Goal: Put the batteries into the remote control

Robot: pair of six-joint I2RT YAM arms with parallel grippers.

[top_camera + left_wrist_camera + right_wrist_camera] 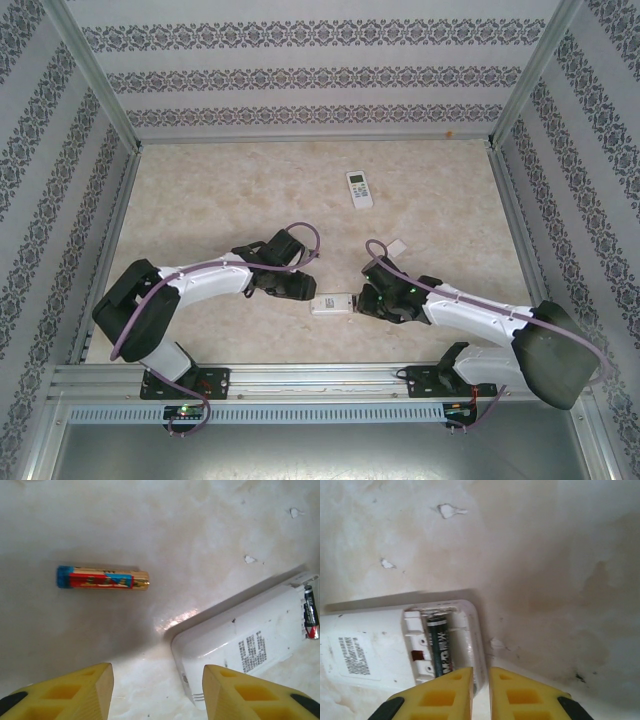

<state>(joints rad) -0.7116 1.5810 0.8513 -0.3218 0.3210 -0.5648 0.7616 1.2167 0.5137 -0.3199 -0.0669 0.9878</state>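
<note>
The white remote control [332, 303] lies face down between my two grippers, its battery bay open at the right end. One dark battery [440, 647] sits in the bay, also seen as a dark battery [311, 612] at the remote control's [250, 640] far end. A loose battery [102, 577], blue, red and gold, lies on the table to the left. My left gripper [157, 690] is open above bare table beside the remote's near corner. My right gripper [481, 692] is nearly shut, with a thin slit over the remote's [370, 645] end rim; whether it pinches the rim is unclear.
A second white remote [359, 189] lies further back on the marble-patterned table [220, 190]. A small white piece [397, 246] rests behind the right arm. Patterned walls and metal rails close in the table on three sides.
</note>
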